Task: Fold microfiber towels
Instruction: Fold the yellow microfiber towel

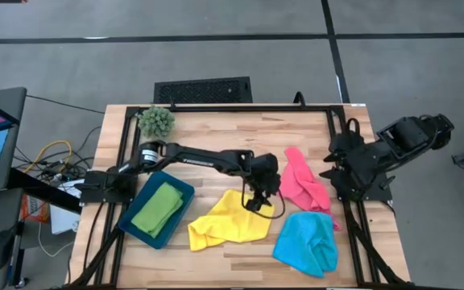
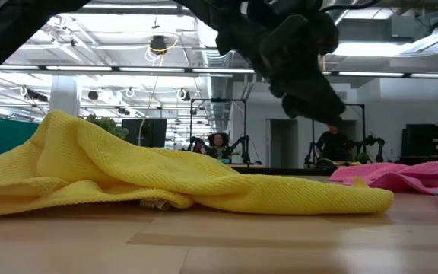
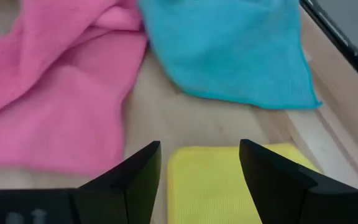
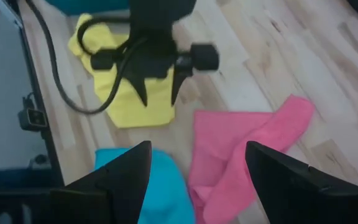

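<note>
The left gripper (image 1: 258,199) hangs over the middle of the table (image 1: 216,129), just above the corner of the yellow towel (image 1: 225,225) that points toward the pink one. Its two fingers (image 3: 135,180) stand apart with nothing between them; under the gap I see only yellow cloth, and the fingers hold none of it. The yellow towel lies crumpled near the front edge, a little left of the middle. The pink towel (image 1: 303,183) lies rumpled to the right of the middle, and the light blue towel (image 1: 307,242) lies beside it, close to the front right corner. The green towel (image 1: 158,209) rests folded inside the dark teal tray (image 1: 185,191) near the left edge. The right gripper (image 1: 329,173) waits at the right edge of the table with its fingers spread wide and empty. A spiky green plant ball (image 1: 157,121) sits at the back left corner.
</note>
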Available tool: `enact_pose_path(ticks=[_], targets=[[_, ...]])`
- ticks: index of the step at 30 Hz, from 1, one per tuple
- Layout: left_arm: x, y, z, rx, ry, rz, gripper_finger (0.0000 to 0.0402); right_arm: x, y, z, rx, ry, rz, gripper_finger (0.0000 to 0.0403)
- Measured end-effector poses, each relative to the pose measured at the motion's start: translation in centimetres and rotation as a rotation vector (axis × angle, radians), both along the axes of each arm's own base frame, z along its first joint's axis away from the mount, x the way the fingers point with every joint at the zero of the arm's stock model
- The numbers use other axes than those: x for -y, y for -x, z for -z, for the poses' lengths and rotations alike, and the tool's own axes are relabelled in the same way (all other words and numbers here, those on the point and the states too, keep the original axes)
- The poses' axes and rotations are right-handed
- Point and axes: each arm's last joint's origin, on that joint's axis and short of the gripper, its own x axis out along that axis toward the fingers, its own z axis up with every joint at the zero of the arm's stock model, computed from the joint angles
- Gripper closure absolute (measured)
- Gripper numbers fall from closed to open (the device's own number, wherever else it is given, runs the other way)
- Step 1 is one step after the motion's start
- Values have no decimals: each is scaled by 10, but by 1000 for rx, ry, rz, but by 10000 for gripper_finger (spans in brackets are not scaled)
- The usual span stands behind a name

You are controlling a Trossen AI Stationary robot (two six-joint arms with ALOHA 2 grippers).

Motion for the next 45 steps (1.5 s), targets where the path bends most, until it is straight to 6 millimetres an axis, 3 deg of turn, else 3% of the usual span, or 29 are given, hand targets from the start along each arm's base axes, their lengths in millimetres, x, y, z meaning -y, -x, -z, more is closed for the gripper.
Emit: enact_pose_path(ticks=[4, 12, 21, 26, 33, 37, 45], targets=[[16, -2, 11, 22, -55, 82, 191, -2, 0, 0, 37, 2, 84, 117], [26, -14, 45, 38, -137, 48, 191, -16, -6, 3, 35, -35, 133, 117], [31, -3, 65, -48, -304, 83, 199, -43, -13, 10, 6, -59, 86, 117], [36, -1, 67, -35, -323, 123, 249, -54, -16, 12, 12, -66, 57, 117], [36, -1, 66, -84, -240, 6, 376, -58, -15, 13, 21, -78, 88, 117], [27, -1, 37, -129, -155, -117, 394, -60, -13, 12, 56, -62, 109, 117], [12, 25, -87, -57, -204, -234, 400, -57, -15, 10, 180, 44, 176, 117]])
